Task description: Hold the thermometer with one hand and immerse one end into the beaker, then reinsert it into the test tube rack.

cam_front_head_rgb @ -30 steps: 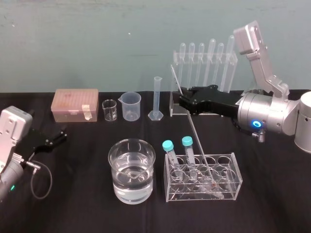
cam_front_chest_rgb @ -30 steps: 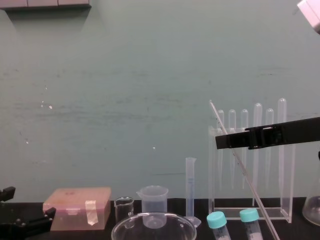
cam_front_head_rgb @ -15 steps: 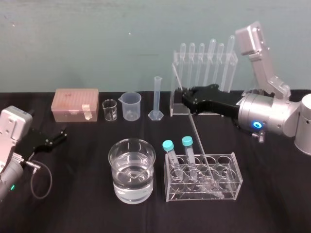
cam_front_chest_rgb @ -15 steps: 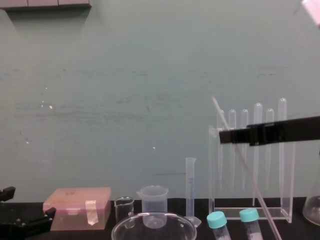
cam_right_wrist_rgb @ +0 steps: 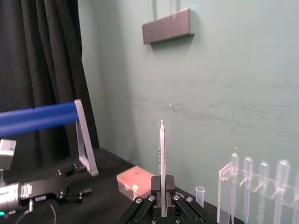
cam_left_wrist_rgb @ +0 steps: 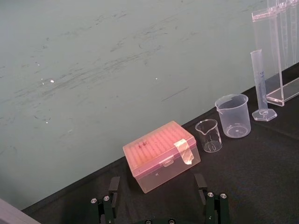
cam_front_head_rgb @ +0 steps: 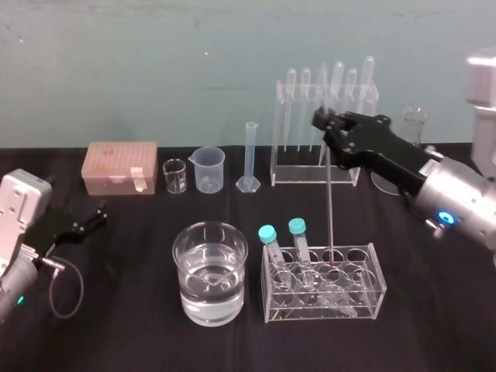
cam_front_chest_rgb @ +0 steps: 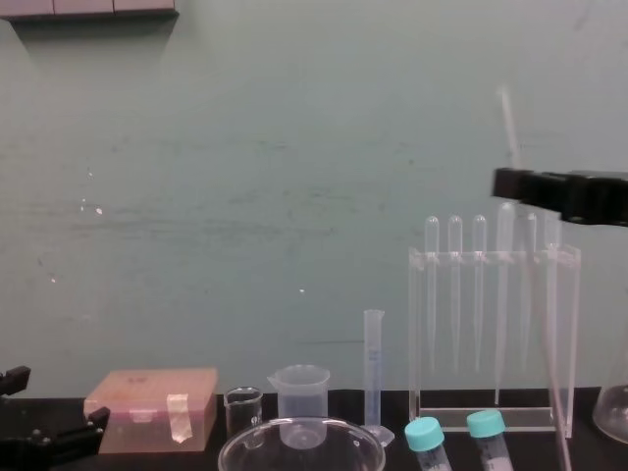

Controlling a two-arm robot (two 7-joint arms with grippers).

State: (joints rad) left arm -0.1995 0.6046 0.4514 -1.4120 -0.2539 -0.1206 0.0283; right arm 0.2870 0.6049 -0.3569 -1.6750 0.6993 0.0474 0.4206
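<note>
Head view: the right gripper (cam_front_head_rgb: 326, 122), reaching in from the right, is clamped on the thermometer (cam_front_head_rgb: 330, 201) near its upper end. The rod stands almost upright in front of the tall rack (cam_front_head_rgb: 276, 147), and its red-tipped lower end sits at the top of the low rack (cam_front_head_rgb: 377, 280), by the far row of holes. Whether it is inside a hole cannot be told. The beaker (cam_front_head_rgb: 210, 271), part full of clear liquid, stands just left of the low rack with a narrow strip of cloth (cam_front_head_rgb: 124, 325) between them. Two teal-capped tubes (cam_front_head_rgb: 269, 240) lean in the low rack's left end, on the side nearest the beaker. Bare cloth lies left of the beaker as far as the left gripper (cam_front_head_rgb: 98, 215), which rests at the left edge. Along the far edge stand a pink box (cam_front_head_rgb: 122, 167), a small glass beaker (cam_front_head_rgb: 175, 176), a plastic beaker (cam_front_head_rgb: 209, 169) and a cylinder (cam_front_head_rgb: 250, 155). Chest view: the thermometer (cam_front_chest_rgb: 509, 128) rises above the right gripper (cam_front_chest_rgb: 505, 183), which is level with the pipette tops of the tall rack (cam_front_chest_rgb: 491, 257). The beaker (cam_front_chest_rgb: 299, 442) shows its rim at the lower edge. Right wrist view: the thermometer (cam_right_wrist_rgb: 162, 154) stands straight up between the fingers of the right gripper (cam_right_wrist_rgb: 162, 205), which are pressed on it. Left wrist view: the fingers of the left gripper (cam_left_wrist_rgb: 159, 205) stand apart, holding nothing, with the pink box (cam_left_wrist_rgb: 161, 156) just beyond them.
</note>
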